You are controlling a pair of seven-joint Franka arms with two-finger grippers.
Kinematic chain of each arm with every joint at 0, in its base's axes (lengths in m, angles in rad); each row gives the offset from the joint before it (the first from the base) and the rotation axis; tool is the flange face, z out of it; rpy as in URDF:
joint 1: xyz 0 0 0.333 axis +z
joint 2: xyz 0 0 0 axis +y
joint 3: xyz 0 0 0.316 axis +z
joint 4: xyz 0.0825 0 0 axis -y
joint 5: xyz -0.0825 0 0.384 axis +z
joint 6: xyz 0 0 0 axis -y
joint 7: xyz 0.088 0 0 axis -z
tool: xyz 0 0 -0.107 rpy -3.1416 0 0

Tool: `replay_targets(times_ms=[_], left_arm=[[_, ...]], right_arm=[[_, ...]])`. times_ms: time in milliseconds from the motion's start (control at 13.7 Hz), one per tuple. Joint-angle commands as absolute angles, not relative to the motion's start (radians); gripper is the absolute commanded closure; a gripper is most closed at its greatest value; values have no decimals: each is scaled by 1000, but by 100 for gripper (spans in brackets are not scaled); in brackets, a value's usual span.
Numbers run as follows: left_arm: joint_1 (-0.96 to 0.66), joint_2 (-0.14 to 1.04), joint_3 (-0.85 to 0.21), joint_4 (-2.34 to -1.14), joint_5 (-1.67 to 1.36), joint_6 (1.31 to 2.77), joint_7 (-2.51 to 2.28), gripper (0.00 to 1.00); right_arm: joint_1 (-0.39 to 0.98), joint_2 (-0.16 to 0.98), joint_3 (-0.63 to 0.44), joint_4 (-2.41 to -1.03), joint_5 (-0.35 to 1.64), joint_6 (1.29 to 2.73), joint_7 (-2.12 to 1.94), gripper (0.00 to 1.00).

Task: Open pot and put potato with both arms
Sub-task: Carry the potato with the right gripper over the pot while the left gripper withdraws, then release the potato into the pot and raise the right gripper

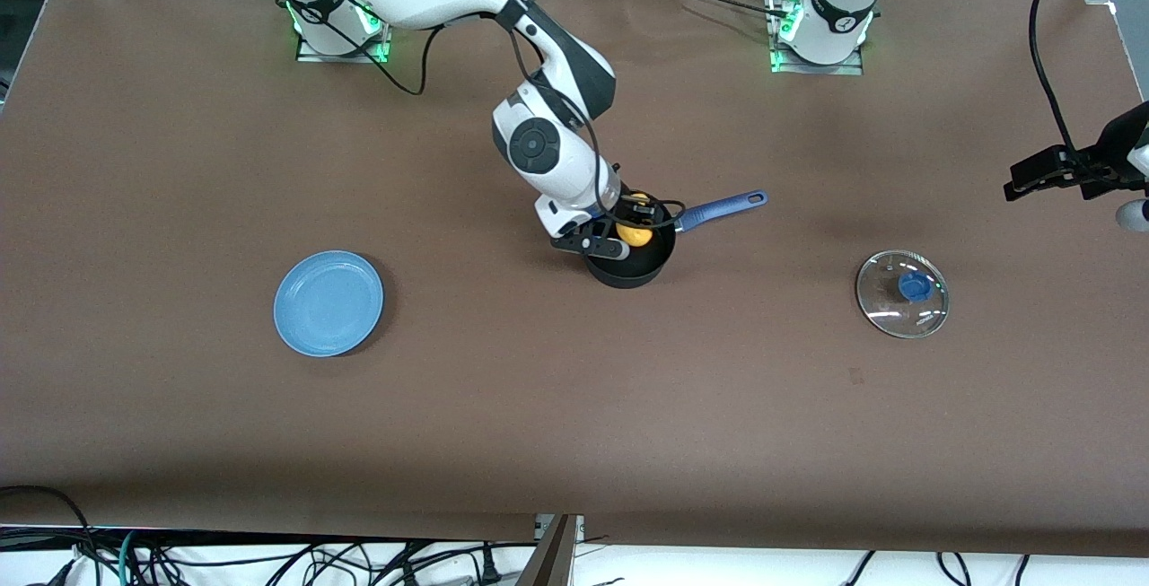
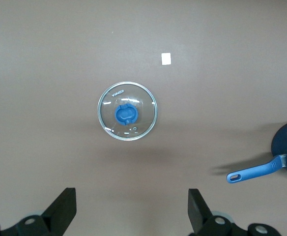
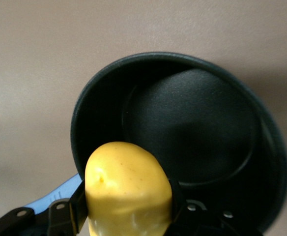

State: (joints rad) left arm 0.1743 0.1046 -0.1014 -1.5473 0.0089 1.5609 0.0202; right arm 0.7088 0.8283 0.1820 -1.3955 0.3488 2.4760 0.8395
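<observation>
The black pot (image 1: 631, 267) stands open mid-table, its blue handle (image 1: 723, 207) pointing toward the left arm's end. My right gripper (image 1: 628, 225) is shut on the yellow potato (image 1: 635, 233) and holds it over the pot's mouth; in the right wrist view the potato (image 3: 128, 189) sits between the fingers above the empty pot (image 3: 192, 132). The glass lid (image 1: 901, 293) with its blue knob lies flat on the table toward the left arm's end. My left gripper (image 2: 132, 211) is open and empty, high above the table beside the lid (image 2: 128, 111).
A light-blue plate (image 1: 328, 302) lies toward the right arm's end of the table. A small white tag (image 2: 166, 59) lies on the brown cloth near the lid. Cables hang along the table's edge nearest the front camera.
</observation>
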Motion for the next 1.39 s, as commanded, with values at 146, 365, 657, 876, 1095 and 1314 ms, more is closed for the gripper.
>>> replay_targets(times_ms=[146,365,657,876,1095,1314], left_arm=[[153,140,-109,-1516,31,1535,5,0],[149,140,-107,-1513,31,1534,6,0],[149,150,-106,-1482,32,1532,6,0],[150,156,-106,-1479,31,1531,6,0],[147,156,-107,-1474,31,1531,6,0],[150,160,-106,-1474,29,1529,6,0]], right_arm=[[693,806,161,-1359,337,2442,842,0],[681,701,40,-1361,336,2270,827,0],[678,560,-188,-1368,337,1975,674,0],[678,422,-319,-1416,336,1811,550,0],[680,248,-432,-1512,322,1679,416,0],[646,131,-474,-1546,217,1542,293,0]])
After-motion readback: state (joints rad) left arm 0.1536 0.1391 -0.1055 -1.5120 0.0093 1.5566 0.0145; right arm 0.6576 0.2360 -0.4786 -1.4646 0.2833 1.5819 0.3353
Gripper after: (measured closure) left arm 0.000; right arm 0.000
